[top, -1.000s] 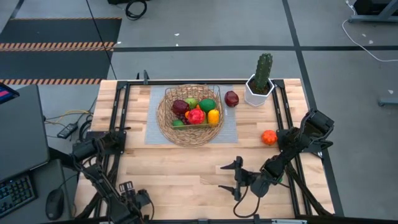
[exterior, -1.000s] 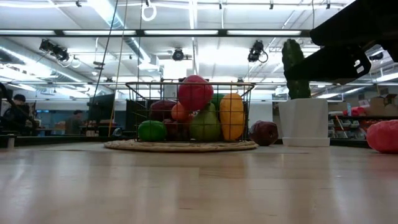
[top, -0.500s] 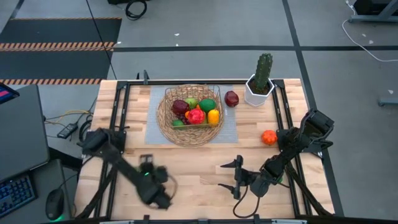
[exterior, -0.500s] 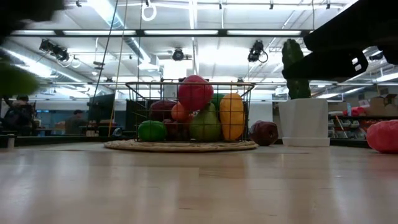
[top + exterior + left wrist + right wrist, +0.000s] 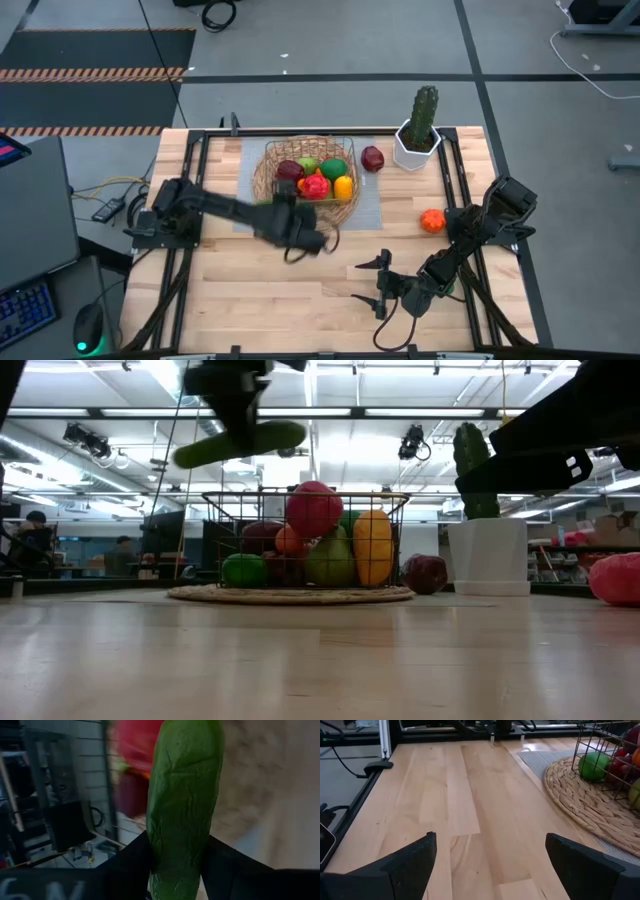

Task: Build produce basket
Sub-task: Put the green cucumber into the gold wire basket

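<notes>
The wire basket (image 5: 300, 190) lies on a round wicker placemat on a grey mat at the table's far middle. It holds produce (image 5: 318, 180): red, green, yellow and dark purple pieces. A dark red fruit (image 5: 372, 158) rests on the mat beside the basket, and an orange-red fruit (image 5: 432, 221) lies on the wood to the right. My left gripper (image 5: 300, 238) hangs by the basket's near rim, shut on a green cucumber (image 5: 240, 443). My right gripper (image 5: 375, 285) stands open near the table's front right, with nothing between its fingers (image 5: 410, 862). My left gripper pinches the cucumber's two long sides (image 5: 165, 845) between its two fingers, about the middle of its length (image 5: 245, 438). The fingers slant down from above and lie across it. The cucumber hangs clear of the table, nearly level, higher than the basket's wire rim.
A tall green cactus in a white pot (image 5: 418, 135) stands at the far right, to the right of the dark red fruit. Black rails (image 5: 192, 180) run along the table's left and right sides. Bare wood (image 5: 300, 290) lies between the basket and the near edge.
My left gripper has swung from the table's near left corner up and toward the basket, turning as it went. It has carried the cucumber, which now hangs by the basket's near rim.
</notes>
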You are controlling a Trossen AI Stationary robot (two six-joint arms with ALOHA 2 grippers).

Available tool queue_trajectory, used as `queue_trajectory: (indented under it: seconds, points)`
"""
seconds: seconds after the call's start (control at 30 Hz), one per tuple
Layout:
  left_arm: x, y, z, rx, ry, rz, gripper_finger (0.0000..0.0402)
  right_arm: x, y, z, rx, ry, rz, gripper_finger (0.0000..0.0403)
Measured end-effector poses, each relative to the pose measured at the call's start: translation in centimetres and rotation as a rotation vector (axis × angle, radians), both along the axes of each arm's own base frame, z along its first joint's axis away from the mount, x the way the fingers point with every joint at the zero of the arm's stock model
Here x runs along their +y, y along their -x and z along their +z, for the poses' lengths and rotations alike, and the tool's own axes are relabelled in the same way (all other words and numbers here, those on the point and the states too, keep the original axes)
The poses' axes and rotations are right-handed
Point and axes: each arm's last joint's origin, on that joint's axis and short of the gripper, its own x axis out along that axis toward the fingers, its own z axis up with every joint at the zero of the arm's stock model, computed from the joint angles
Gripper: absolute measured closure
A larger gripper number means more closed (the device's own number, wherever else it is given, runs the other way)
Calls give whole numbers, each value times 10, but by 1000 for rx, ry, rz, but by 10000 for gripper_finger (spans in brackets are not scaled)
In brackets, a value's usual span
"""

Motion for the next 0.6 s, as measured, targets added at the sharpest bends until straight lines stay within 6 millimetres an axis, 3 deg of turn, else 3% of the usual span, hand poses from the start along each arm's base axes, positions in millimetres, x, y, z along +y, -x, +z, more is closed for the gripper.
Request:
queue_trajectory:
  seconds: [0.23,0.43,0.6]
  points:
    - [59,-18,33,-89,-43,41,262,0,1,-1,9,5,2,25]
    - [90,-38,38,-185,-66,-22,260,0,1,-1,9,5,3,25]
    - [110,-42,39,-202,-83,-15,260,0,1,-1,9,-9,-1,25]
